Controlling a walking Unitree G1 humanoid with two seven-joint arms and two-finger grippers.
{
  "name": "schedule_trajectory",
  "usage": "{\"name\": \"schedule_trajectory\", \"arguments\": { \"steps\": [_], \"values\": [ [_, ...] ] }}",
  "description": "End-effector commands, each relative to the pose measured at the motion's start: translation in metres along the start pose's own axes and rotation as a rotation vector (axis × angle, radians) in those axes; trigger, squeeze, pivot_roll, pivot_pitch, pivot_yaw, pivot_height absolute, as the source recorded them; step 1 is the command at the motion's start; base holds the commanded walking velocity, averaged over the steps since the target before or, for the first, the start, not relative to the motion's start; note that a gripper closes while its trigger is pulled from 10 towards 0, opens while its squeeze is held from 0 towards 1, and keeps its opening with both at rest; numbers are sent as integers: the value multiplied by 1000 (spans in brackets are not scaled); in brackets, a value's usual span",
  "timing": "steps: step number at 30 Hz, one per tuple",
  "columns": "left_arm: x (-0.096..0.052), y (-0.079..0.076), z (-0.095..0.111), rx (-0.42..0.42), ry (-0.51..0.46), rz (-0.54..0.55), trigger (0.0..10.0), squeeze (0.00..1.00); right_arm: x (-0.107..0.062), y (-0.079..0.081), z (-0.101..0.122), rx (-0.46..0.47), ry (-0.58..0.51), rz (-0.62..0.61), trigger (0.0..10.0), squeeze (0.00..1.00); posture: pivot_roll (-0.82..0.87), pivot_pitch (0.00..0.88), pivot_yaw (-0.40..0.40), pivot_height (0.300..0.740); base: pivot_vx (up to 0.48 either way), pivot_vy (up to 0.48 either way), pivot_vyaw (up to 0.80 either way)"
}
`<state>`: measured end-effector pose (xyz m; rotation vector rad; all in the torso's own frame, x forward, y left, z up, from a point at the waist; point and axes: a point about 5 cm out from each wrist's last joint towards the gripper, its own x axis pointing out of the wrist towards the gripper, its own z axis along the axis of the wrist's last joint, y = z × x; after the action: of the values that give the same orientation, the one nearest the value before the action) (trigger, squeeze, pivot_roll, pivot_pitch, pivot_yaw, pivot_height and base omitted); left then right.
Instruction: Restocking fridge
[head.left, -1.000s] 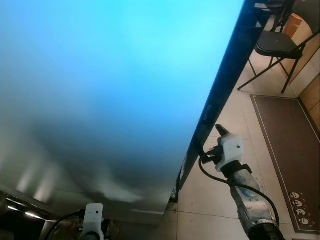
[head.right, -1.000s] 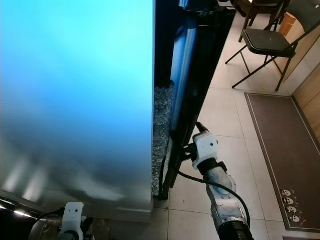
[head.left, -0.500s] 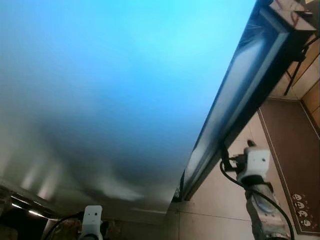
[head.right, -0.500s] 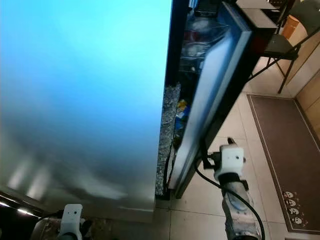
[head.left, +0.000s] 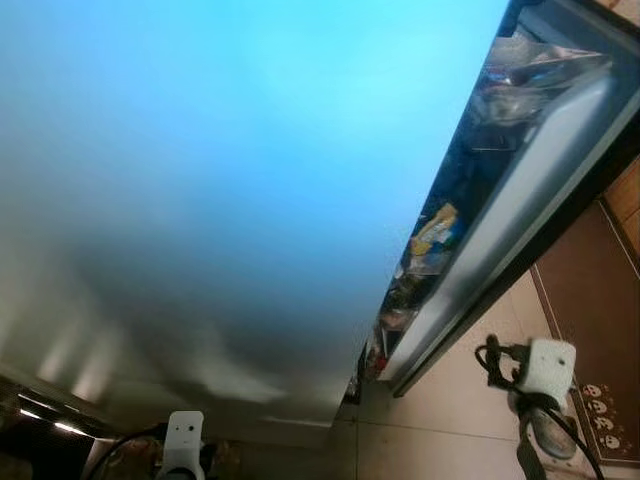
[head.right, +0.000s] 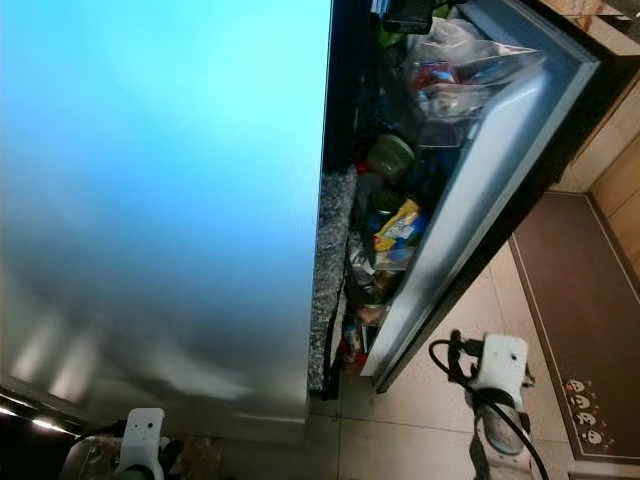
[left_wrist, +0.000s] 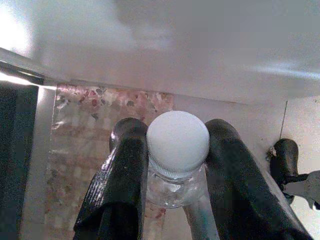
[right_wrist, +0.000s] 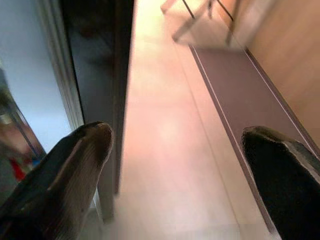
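Swinging wider since a second ago, the fridge door (head.right: 470, 210) is now standing well off the cabinet, and the right gripper (right_wrist: 175, 165), which was up against the door's lower edge, is now sitting apart from it, low over the tiled floor (head.right: 420, 440). Its two black fingers (right_wrist: 60, 170) are spreading wide with nothing between them, the door's lower edge lying beside one finger and bare tile running out ahead. Beyond that tile, a brown mat (right_wrist: 235, 85) is lying along a wooden wall (right_wrist: 285, 55), with chair legs (right_wrist: 200, 15) showing at the far end.

Low on the other side, the left gripper (left_wrist: 175, 165) is pinching a clear bottle (left_wrist: 172, 187) just under its white cap (left_wrist: 178, 141), one finger (left_wrist: 122, 175) pressing on each side of the neck. It is hanging close under the pale blue fridge side (head.left: 230, 170), which is taking up most of the head camera's picture, so room on that side is tight. A speckled stone strip (head.right: 328, 270) is running down the panel's front edge.

Between panel and door, the opening is showing packed shelves: a clear plastic bag (head.right: 450, 60) near the top, a green-lidded jar (head.right: 388, 155) below it, a yellow and blue packet (head.right: 398, 225), and small blurred items lower down. Free floor is lying to the right of the door, up to the mat.
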<state>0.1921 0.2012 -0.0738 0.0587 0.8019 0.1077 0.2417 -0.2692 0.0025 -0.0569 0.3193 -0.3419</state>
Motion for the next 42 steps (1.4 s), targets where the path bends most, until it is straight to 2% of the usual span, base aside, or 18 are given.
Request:
{"name": "schedule_trajectory", "arguments": {
  "steps": [1,6,9,15,17,19,21,25,27,30,36,42],
  "values": [
    [-2,-2,-9,-3,32,-11,10000,0,-2,-6,-9,5,47,-26,10000,0,-85,139,-37,740,0,0,0],
    [-2,-3,-7,-1,26,-13,10000,0,-1,13,-6,32,33,106,10000,0,-90,141,-36,740,0,0,0],
    [-1,-4,-6,1,26,-13,10000,0,3,33,7,90,-19,223,10000,0,-88,141,-34,740,0,0,0],
    [-1,-5,-5,-1,23,-14,10000,0,8,55,27,98,-89,390,10000,0,-88,141,-32,740,0,0,0],
    [-1,-5,-5,0,20,-14,10000,0,10,57,36,99,-113,429,10000,0,-90,141,-32,740,0,0,0],
    [-1,-5,-5,0,18,-14,10000,0,14,54,46,84,-142,439,10000,0,-89,141,-32,740,0,0,0],
    [-1,-5,-5,0,17,-15,10000,0,21,47,53,71,-147,396,10000,0,-89,140,-33,740,0,0,0],
    [-1,-8,-3,2,7,-19,10000,0,26,43,56,61,-118,428,10000,0,-92,140,-31,740,0,0,0],
    [-1,-9,-2,1,1,-20,10000,0,29,38,60,19,-123,439,10000,0,-87,139,-30,740,0,0,0],
    [0,-8,0,0,-4,-19,10000,0,34,28,67,30,-113,432,10000,0,-86,137,-28,740,0,0,0],
    [0,-6,1,5,-9,-16,10000,0,39,23,78,-2,-111,495,10000,0,-87,134,-20,740,0,0,0],
    [1,-7,3,10,-17,-17,10000,0,44,11,84,-15,-92,479,10000,0,-88,132,-15,740,0,0,0]
  ]
}}
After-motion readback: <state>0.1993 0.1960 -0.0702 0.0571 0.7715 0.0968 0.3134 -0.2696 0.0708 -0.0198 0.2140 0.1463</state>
